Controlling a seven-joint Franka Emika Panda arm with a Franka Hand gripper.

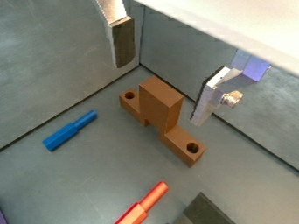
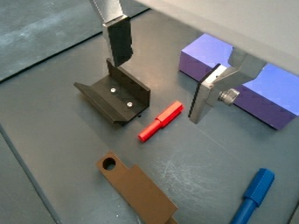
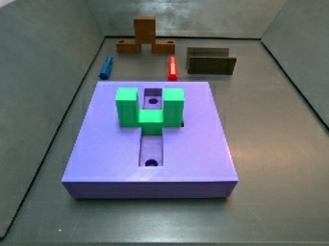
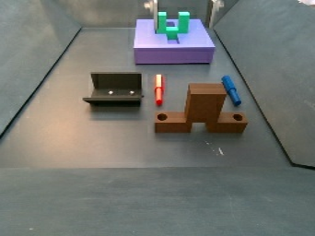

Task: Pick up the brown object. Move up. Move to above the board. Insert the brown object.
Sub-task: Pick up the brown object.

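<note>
board [image 3: 193,154] w/ green block [image 3: 144,106] lies on the floor, in a side view at 12 o'clock from brown object [image 4: 201,112]. gripper [image 1: 170,74] hangs above, fingers [image 1: 121,42] wide apart, holding nothing; brown object sits on the floor below the gap, untouched.

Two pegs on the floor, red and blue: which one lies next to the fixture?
The red peg. It lies right beside the fixture; the blue peg is on the far side of it. The gripper, open, hovers above the brown object.

Side views face opposite ends; wrist views look down past gripper [image 1: 163,74].
</note>
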